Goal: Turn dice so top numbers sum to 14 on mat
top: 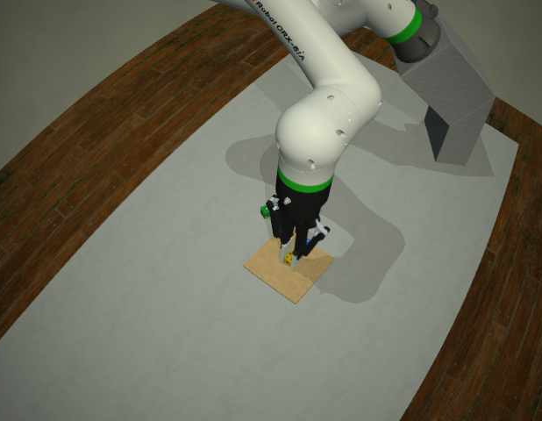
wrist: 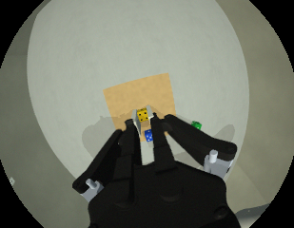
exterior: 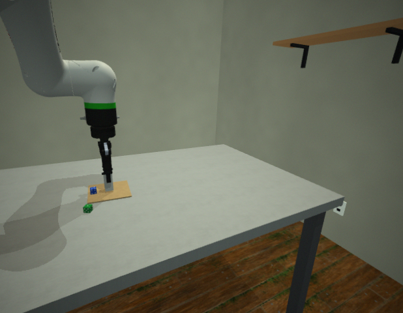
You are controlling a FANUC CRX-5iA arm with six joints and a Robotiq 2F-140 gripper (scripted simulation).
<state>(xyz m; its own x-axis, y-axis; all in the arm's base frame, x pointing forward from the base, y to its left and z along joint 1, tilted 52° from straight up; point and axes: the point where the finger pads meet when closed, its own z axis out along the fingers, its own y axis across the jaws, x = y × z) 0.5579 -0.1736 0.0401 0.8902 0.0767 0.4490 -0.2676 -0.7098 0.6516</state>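
Note:
My gripper (top: 289,261) (exterior: 108,188) (wrist: 143,113) is shut on a yellow die (top: 288,259) (wrist: 142,114) and holds it low, at or just above the tan mat (top: 271,272) (exterior: 122,190) (wrist: 122,98). I cannot tell whether the die touches the mat. In the exterior view the fingers hide the yellow die. A blue die (top: 308,242) (exterior: 92,190) (wrist: 147,135) sits on the mat near its edge, just behind the fingers. A green die (top: 264,210) (exterior: 87,208) (wrist: 196,124) lies on the grey table off the mat, a short way from its corner.
The mat lies flat on the grey table top (top: 126,317) (exterior: 212,188). The robot's grey pedestal (top: 452,103) stands at the far right of the table. A wooden wall shelf (exterior: 346,33) hangs high, well away from the arm.

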